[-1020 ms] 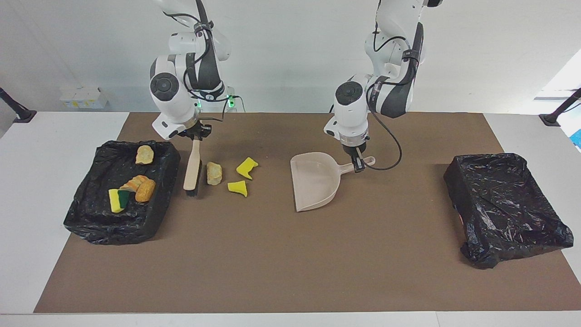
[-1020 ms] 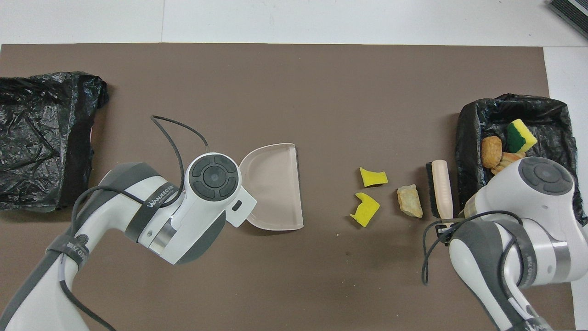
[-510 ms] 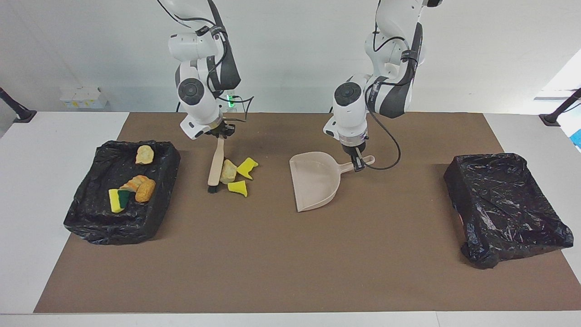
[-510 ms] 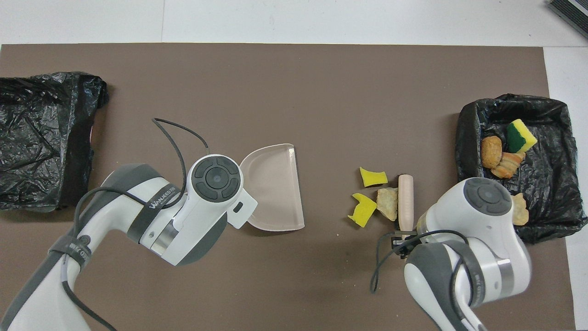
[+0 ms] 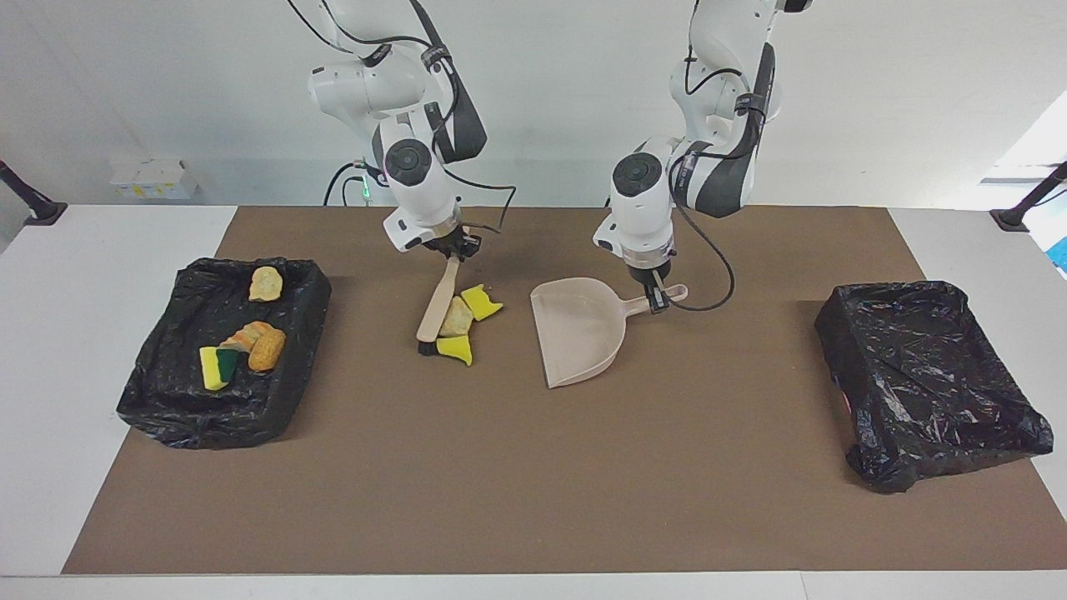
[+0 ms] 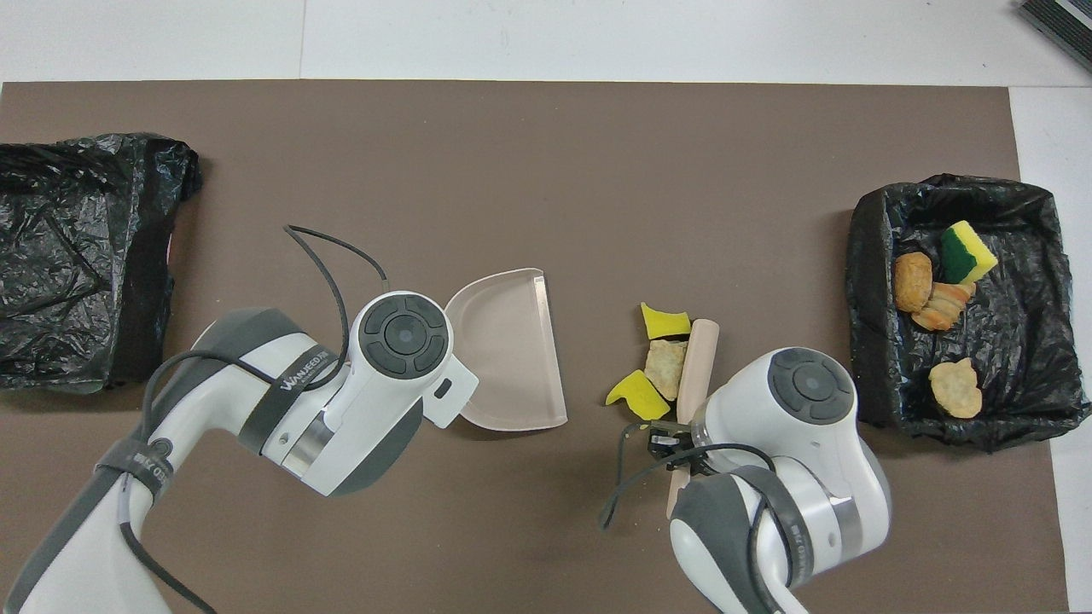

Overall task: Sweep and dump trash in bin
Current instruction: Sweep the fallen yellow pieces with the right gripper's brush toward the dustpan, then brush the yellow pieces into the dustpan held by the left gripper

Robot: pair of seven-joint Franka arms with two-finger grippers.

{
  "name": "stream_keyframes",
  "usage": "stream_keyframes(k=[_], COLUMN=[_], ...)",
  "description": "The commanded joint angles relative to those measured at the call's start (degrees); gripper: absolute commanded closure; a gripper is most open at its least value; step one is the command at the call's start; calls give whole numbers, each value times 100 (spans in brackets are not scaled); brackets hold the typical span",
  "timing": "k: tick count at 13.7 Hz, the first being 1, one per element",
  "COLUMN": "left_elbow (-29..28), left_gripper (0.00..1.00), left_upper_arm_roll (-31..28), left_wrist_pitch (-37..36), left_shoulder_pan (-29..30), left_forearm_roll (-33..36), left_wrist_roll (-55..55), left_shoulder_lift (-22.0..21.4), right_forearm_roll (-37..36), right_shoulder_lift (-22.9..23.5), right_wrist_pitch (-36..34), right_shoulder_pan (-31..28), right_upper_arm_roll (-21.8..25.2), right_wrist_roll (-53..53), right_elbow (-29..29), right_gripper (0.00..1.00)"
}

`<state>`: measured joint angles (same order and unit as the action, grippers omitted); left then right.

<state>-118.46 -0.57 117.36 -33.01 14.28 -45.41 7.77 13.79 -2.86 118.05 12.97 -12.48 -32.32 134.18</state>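
Pincer [image 5: 454, 247] on the right arm is clenching the handle of the brush [image 5: 437, 310], whose black bristles are resting on the brown mat [image 5: 533, 467] and pressing against three loose scraps. The left pincer [image 5: 658, 302] is gripping the handle of the dustpan [image 5: 575, 329], which is lying flat on the mat with its open mouth turned toward the brush.

Taking the dustpan as landmark: a tan lump [image 5: 457, 317] and two yellow sponge pieces [image 5: 481, 301] [image 5: 456, 348] are sitting bunched against the brush, near the pan's mouth but not yet touching it, toward the right arm's end of the desk. Farther that way, a black-lined bin [image 5: 158, 383] is holding four more scraps: a yellow-and-green sponge [image 5: 217, 367], two orange-brown lumps [image 5: 258, 342] and a pale lump [image 5: 266, 284]. A second black-lined bin [image 5: 925, 379] is waiting at the left arm's end, with nothing showing in it.

By the look of it, the sweeping step is under way, with the pile only partway to the pan. The next move is calling for the brush to carry all three scraps over the pan's lip while the left arm is keeping that lip flat on the mat. One yellow piece sits at the bristles' tip, so it may be at risk of slipping past.
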Motion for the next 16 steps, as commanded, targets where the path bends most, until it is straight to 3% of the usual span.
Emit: stream_keyframes(k=[1,4,6,9,13,16], left_elbow=[-247,-247,-247,-247,-247,-247], left_gripper=[100,100,100,100,100,100], left_upper_arm_roll=[-49,-40,-49,-40,-49,-49], left_wrist_pitch=[50,50,59,77,59,51], left_shoulder_pan=[-109,-91,-74,-65,-47,-47], left_forearm_roll=[93,93,84,75,67,58], left_wrist_roll=[68,77,85,85,382,490], left_shoulder_lift=[-188,-179,-188,-179,-179,-179], right_forearm_roll=[404,738,958,1126,847,-355], right_shoulder_lift=[759,1260,1314,1315,771,559], right_wrist_pitch=[51,200,559,500,-806,-1530], right_shoulder_pan=[397,978,1311,1401,1068,918], right_upper_arm_roll=[0,0,0,0,70,70], right_wrist_roll=[-492,-687,-670,-609,-539,-162], right_elbow=[-812,-1437,-1491,-1623,-1640,-1571], right_gripper=[100,100,100,100,100,100])
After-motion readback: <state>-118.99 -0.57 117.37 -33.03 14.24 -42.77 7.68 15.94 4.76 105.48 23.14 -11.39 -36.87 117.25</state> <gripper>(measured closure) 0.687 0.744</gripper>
